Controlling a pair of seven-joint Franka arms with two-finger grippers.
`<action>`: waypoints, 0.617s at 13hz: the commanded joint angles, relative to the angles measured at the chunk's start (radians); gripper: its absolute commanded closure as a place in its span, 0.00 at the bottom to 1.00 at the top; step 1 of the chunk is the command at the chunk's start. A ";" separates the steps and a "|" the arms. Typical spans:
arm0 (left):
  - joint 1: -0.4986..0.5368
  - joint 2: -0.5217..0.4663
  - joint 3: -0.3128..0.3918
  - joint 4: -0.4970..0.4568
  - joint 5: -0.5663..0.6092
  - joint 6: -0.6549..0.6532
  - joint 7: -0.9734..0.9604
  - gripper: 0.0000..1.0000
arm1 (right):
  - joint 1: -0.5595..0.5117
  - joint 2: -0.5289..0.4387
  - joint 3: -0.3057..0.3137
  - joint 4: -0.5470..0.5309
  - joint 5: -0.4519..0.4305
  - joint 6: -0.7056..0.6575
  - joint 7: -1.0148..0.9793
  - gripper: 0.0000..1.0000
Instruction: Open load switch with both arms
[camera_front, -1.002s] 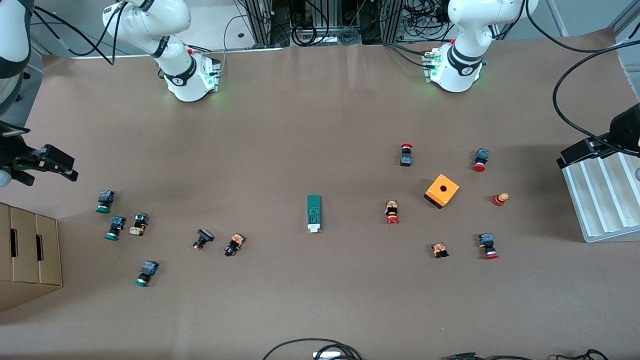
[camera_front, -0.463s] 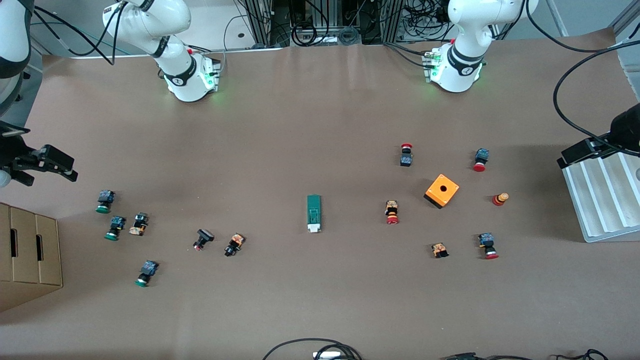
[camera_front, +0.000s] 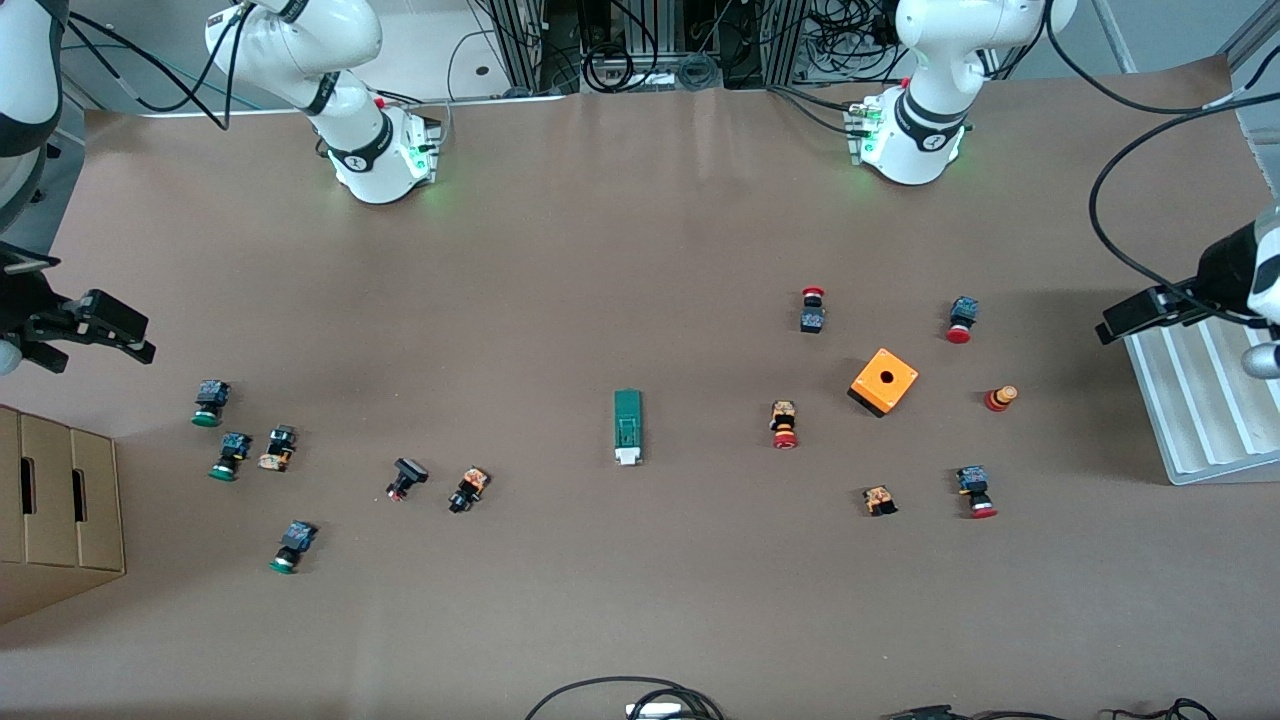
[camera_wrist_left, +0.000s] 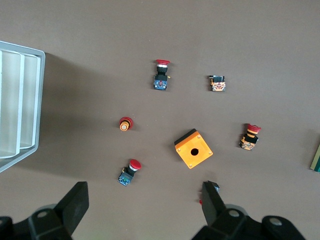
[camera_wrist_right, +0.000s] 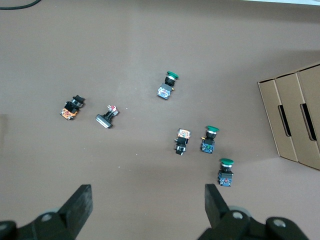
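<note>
Zero progress: load switch (camera_front: 627, 427) lies untouched mid-table. Left end effector (camera_wrist_left: 142, 205) and right end effector (camera_wrist_right: 148, 205) both released, empty, high over opposite table ends. Reach, grasp, opening all remain

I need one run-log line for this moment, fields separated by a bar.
load switch: untouched, mid-table | left gripper: open, over orange box end | right gripper: open, over green push-buttons end | phase: before approach

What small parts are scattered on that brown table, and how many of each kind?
Green-capped buttons: 3
Red-capped buttons: 4
Parts without a coloured cap: 4
Loose red knob: 1
Green switch block: 1
Orange box: 1
Total: 14
</note>
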 joint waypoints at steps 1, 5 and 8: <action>-0.020 0.046 -0.008 0.038 0.036 -0.001 0.012 0.00 | 0.005 0.001 -0.003 0.009 -0.029 0.004 -0.008 0.00; -0.072 0.046 -0.022 0.084 0.048 0.001 0.010 0.00 | 0.006 -0.001 -0.001 0.009 -0.029 0.004 -0.008 0.00; -0.106 0.064 -0.051 0.093 0.045 0.008 0.015 0.00 | 0.008 -0.001 0.000 0.011 -0.028 0.004 -0.008 0.00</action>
